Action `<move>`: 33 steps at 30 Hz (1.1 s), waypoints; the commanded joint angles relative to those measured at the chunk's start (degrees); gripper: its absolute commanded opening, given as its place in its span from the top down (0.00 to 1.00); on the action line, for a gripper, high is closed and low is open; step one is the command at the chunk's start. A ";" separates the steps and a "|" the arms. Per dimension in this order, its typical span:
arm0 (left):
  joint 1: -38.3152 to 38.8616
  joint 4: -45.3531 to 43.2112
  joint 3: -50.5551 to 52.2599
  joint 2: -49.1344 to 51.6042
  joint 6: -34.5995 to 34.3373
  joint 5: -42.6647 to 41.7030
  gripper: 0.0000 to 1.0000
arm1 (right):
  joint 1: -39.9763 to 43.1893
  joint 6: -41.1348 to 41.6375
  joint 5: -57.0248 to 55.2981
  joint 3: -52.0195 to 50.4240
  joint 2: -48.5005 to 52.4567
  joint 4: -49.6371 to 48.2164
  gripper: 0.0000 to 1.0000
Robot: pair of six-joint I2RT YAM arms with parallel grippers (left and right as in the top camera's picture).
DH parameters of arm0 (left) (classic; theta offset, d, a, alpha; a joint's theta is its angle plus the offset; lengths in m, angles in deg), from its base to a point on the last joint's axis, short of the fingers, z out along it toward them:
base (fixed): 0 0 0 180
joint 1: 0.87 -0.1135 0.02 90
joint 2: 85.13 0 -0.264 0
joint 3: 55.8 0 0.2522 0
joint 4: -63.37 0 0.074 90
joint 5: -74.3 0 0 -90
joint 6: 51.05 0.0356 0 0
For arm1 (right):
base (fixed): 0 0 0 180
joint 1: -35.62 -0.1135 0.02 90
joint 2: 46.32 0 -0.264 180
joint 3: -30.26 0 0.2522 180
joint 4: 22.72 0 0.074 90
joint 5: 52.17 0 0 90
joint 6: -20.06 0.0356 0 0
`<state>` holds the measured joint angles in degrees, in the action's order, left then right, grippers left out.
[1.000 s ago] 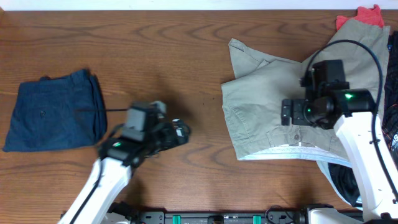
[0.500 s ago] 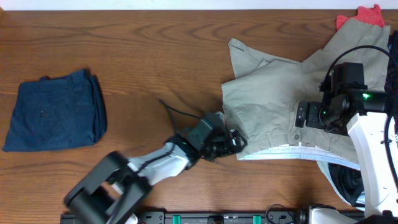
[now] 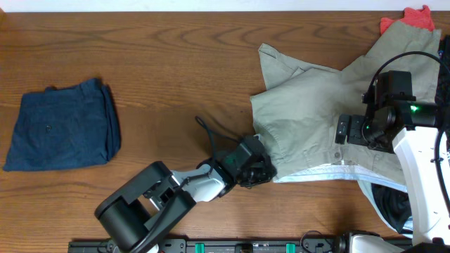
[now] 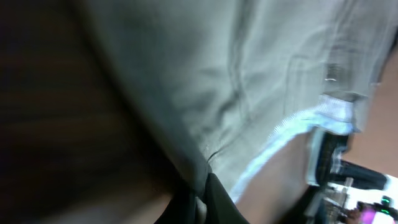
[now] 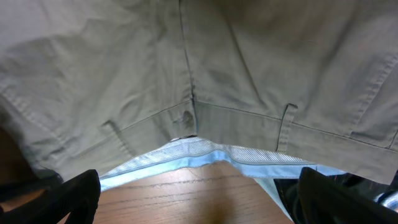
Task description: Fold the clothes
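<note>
The clothes, light khaki shorts (image 3: 302, 112), lie spread at the table's right with the pale striped waistband lining (image 3: 330, 172) toward the front edge. My left gripper (image 3: 266, 167) is at the waistband's left corner. In the left wrist view the khaki cloth (image 4: 249, 81) runs down into the left gripper (image 4: 200, 202), whose dark fingers are shut on its edge. My right gripper (image 3: 344, 130) hovers open over the waistband middle. In the right wrist view its fingertips (image 5: 68, 199) straddle the lining (image 5: 205, 152) and bare wood, below the shorts (image 5: 186, 62).
Folded navy shorts (image 3: 63, 130) lie at the far left. A red garment (image 3: 408, 20) peeks out at the back right corner. Dark printed clothing (image 3: 390, 204) sits under the shorts' right side near the right arm. A black cable (image 3: 207, 133) loops behind the left wrist.
The left arm swung right from the table's middle to the shorts' lower left corner, and its gripper closed on the cloth. The right arm shifted slightly right and stayed open.
</note>
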<state>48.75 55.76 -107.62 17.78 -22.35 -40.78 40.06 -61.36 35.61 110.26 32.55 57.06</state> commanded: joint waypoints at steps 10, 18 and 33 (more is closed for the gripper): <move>-42.97 53.77 -20.35 -17.31 34.93 2.14 0.94 | 3.63 0.57 -0.92 0.09 0.09 0.13 0.01; -60.50 63.84 -33.73 -16.94 34.93 -4.31 0.01 | 3.45 -0.04 4.63 0.09 0.11 -0.28 0.01; -39.89 68.41 -13.38 -16.48 28.30 -4.48 0.02 | 3.39 -4.20 15.69 0.09 0.11 -5.79 0.01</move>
<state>4.05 126.56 -125.35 0.69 10.20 -44.56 43.28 -64.53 49.64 110.26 32.57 51.34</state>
